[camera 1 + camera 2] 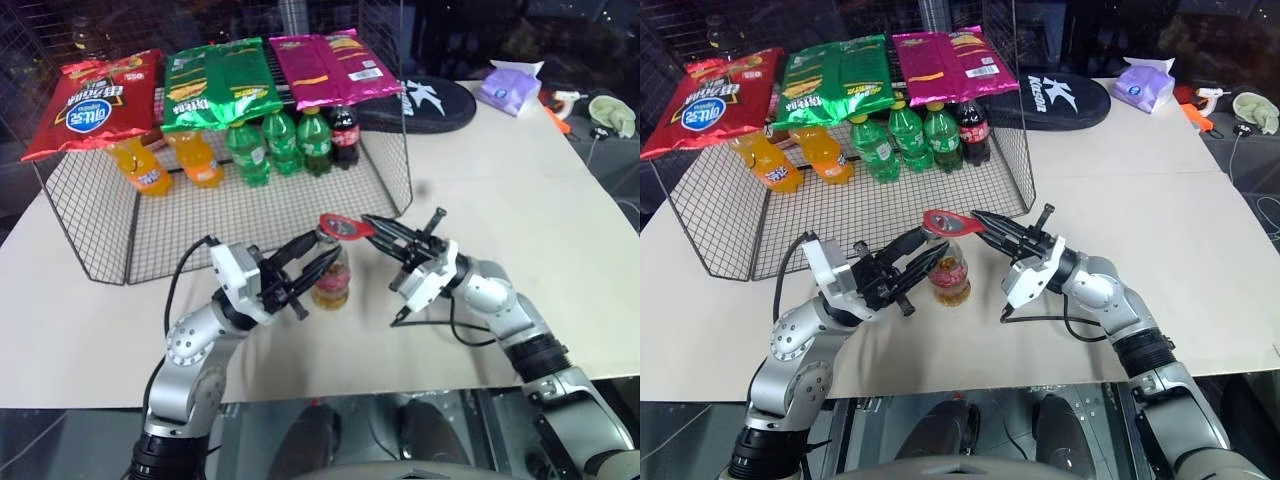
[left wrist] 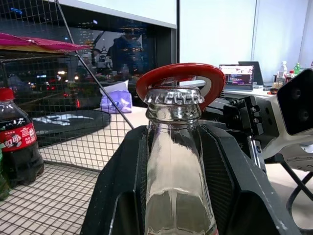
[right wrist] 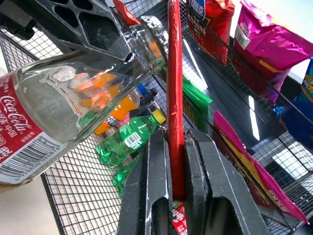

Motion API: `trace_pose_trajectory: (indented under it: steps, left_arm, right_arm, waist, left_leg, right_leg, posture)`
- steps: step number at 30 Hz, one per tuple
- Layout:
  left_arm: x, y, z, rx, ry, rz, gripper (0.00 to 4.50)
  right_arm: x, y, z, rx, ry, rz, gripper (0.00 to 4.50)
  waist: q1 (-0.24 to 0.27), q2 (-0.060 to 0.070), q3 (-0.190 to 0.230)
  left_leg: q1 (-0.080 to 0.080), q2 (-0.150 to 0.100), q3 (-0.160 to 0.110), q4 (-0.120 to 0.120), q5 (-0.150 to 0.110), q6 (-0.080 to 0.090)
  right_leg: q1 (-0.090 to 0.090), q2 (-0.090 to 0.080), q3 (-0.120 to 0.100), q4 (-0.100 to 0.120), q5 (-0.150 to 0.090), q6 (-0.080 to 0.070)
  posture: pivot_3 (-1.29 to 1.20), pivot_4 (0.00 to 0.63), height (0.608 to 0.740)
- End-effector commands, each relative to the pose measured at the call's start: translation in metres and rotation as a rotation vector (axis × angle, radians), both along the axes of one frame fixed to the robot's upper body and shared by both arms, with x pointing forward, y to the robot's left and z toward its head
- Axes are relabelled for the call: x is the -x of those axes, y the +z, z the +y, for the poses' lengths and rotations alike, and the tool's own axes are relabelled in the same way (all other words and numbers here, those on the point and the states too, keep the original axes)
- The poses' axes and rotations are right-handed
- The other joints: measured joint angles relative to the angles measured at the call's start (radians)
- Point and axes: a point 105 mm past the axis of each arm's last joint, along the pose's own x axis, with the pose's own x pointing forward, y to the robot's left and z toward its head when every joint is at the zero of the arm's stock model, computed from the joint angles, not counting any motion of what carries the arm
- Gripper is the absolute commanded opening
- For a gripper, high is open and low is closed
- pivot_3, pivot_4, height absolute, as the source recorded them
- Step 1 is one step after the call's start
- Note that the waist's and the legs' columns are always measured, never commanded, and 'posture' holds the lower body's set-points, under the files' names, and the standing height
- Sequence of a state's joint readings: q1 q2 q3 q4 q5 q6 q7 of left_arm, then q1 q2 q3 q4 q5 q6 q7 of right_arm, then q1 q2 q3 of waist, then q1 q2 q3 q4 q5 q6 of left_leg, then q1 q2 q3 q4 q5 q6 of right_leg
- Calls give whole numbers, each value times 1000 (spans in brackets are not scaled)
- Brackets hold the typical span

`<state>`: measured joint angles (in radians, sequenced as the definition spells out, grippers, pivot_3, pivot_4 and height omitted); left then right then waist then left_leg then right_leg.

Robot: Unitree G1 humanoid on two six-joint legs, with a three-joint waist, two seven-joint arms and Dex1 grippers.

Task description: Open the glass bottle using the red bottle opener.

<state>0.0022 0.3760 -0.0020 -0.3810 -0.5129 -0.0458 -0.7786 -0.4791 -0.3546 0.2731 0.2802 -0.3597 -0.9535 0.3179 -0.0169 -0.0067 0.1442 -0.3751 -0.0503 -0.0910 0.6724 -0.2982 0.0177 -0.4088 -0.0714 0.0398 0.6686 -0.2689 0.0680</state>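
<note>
The glass bottle (image 1: 331, 283) stands on the table with amber liquid low in it, and my left gripper (image 1: 318, 262) is shut on its neck. In the left wrist view the clear neck (image 2: 175, 166) rises between the black fingers (image 2: 122, 186), topped by the metal crown cap (image 2: 173, 95). My right gripper (image 1: 378, 231) is shut on the handle of the red bottle opener (image 1: 345, 227). The opener's oval ring head (image 2: 183, 78) sits over the cap. In the right wrist view the red handle (image 3: 175, 98) runs up between the fingers, beside the bottle (image 3: 63, 103).
A wire basket (image 1: 230, 215) stands behind the bottle, holding orange (image 1: 143, 166) and green (image 1: 249, 152) soda bottles and a cola bottle (image 1: 345, 137), with snack bags (image 1: 95, 100) on top. A black pouch (image 1: 425, 102) and a tissue pack (image 1: 510, 88) lie at the back right.
</note>
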Motion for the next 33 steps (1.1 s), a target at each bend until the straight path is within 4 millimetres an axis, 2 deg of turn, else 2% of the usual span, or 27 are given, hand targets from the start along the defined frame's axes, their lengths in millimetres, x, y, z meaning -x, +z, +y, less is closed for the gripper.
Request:
trace_pose_trajectory:
  steps: [1,7,23,30,33]
  left_arm:
    - [-3,-11,0,-24,9,47,1087]
    - [-3,-11,0,-28,6,50,1087]
    - [-6,-12,-1,-31,-8,66,1087]
    - [-6,-13,-2,-37,-21,69,1087]
    - [-7,-14,-2,-39,-22,69,1087]
  right_arm:
    - [11,-17,13,81,75,-2,0]
    - [14,-20,21,40,109,33,0]
    - [23,-27,41,-40,174,172,0]
    - [24,-28,51,-24,191,159,0]
    - [25,-25,55,27,189,87,0]
  waist:
    - [0,0,0]
    - [0,0,0]
    - [0,0,0]
    - [0,0,0]
    - [-1,0,0]
  left_leg:
    - [1,0,0,0,0,0]
    - [16,1,1,-4,0,0]
    - [16,1,1,-4,0,0]
    - [16,1,0,-4,0,0]
    - [16,1,1,-4,0,0]
  right_leg:
    - [0,0,0,0,0,0]
    - [15,1,1,-3,0,0]
    - [15,1,1,-3,0,0]
    - [15,1,1,-3,0,0]
    - [15,1,1,-3,0,0]
  posture:
    - [0,150,740]
    - [0,150,740]
    - [0,150,740]
    - [0,150,740]
    - [0,150,740]
